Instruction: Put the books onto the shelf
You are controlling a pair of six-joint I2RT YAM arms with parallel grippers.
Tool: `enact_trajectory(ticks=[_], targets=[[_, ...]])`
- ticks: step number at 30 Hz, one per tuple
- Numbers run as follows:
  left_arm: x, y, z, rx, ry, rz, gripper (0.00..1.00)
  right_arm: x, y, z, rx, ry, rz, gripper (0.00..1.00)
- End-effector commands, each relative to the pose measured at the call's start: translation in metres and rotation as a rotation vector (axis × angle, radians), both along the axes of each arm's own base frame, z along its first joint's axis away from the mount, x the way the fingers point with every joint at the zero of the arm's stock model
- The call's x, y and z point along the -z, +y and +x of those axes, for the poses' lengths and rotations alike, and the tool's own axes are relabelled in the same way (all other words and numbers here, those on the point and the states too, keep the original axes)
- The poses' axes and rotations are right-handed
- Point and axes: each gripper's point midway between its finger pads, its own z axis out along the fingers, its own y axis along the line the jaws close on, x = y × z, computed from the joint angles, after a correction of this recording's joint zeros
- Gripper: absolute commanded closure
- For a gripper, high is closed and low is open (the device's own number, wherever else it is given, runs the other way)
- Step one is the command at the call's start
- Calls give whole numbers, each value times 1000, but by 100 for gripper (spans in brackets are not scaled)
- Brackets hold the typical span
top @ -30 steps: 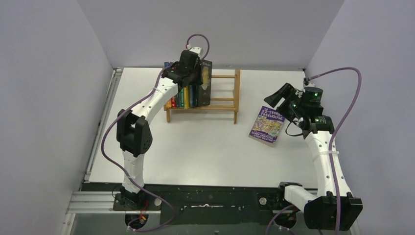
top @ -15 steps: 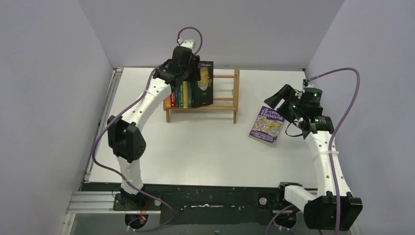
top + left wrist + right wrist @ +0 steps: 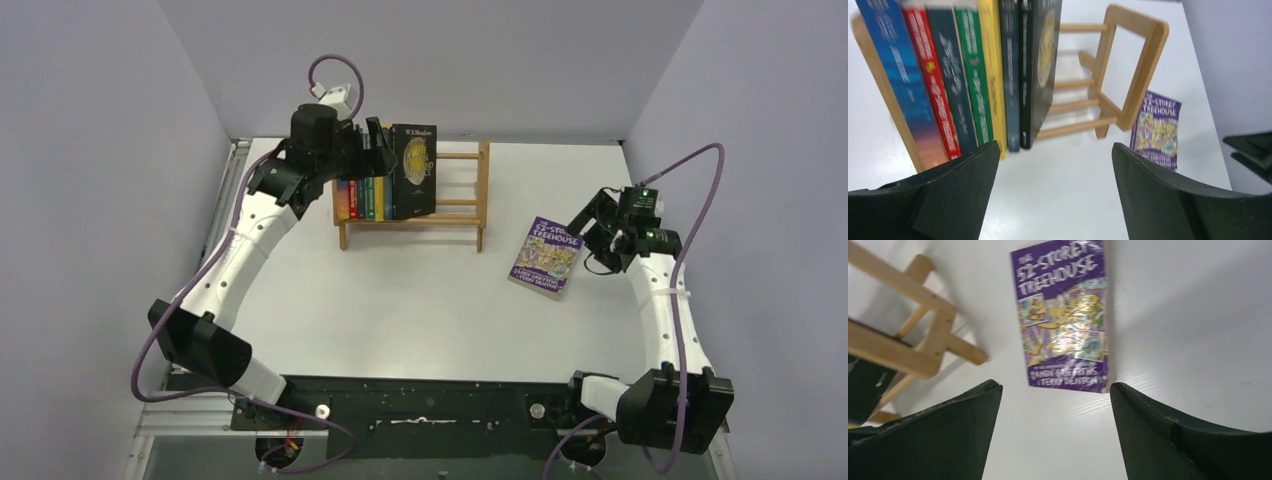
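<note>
White desk. Left gripper wide, empty, by shelf; right gripper wide over purple book near right edge. Risk: flat book skids when pinched; black book tips rightward, unsupported.

Books stand left on the shelf; a paperback lies right.
</note>
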Motion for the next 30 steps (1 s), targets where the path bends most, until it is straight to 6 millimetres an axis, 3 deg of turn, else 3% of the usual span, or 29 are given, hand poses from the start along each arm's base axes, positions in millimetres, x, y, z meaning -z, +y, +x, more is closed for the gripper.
enact_trajectory(ticks=[1,4,9,16,30], targets=[[6,-5,-34,58,31,-81,16,38,-43,-18,124,172,-100,17],[18,1,-49,59,45,-80,9,59,-47,-16,115,215,-83,15],[27,6,-65,84,64,-78,3,89,-35,-7,44,276,-6,14],[24,13,-65,89,62,-89,3,114,-29,-4,36,304,28,18],[21,29,-70,50,58,-79,3,150,-7,6,-49,343,29,48]])
